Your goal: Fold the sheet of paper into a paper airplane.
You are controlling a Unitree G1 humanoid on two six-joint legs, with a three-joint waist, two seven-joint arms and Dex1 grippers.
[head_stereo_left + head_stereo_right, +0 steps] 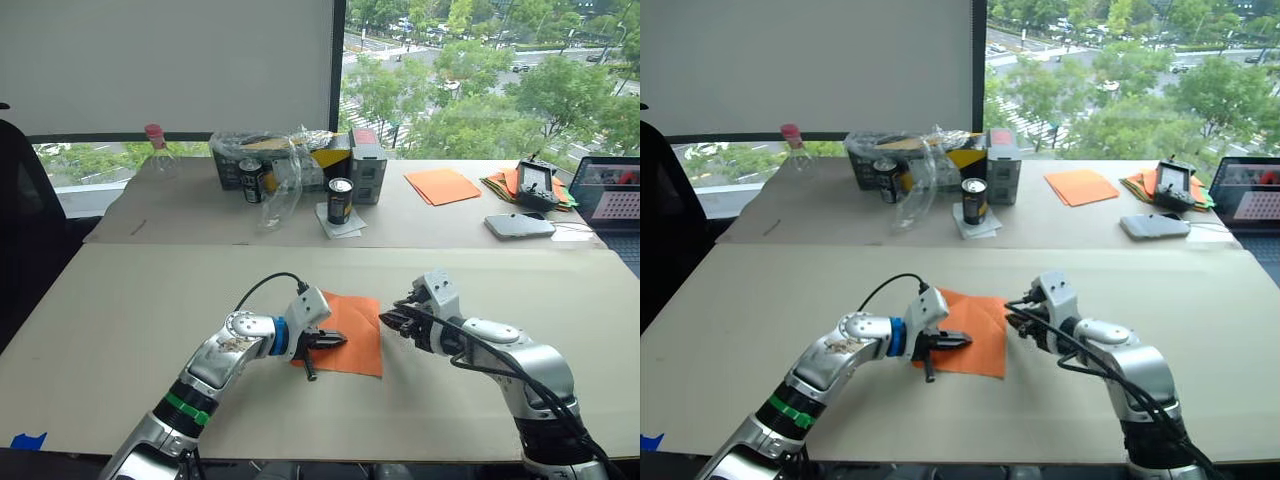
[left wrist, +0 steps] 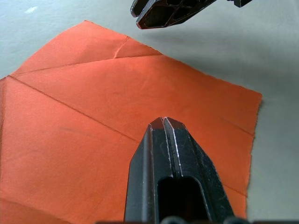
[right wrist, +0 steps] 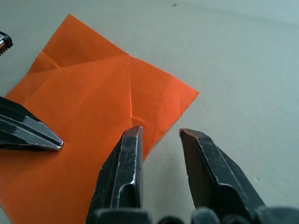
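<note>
The sheet of paper (image 1: 357, 325), bright orange with several crease lines, lies flat on the table's middle. My left gripper (image 1: 335, 342) is shut, its joined tips (image 2: 163, 123) resting on the sheet near its middle. The right gripper (image 1: 390, 320) stands open at the sheet's right corner. In the right wrist view one of its fingers (image 3: 127, 154) is over the paper's edge (image 3: 154, 126) and the other over bare table. The left gripper's tips (image 3: 32, 133) also show in that view.
At the back stand two cans (image 1: 340, 200), boxes and a plastic bag (image 1: 290, 160), and a bottle (image 1: 157, 150). Smooth orange sheets (image 1: 442, 185), a mixed-colour paper pile (image 1: 498, 182), a phone (image 1: 519, 225) and a laptop (image 1: 610, 190) lie back right.
</note>
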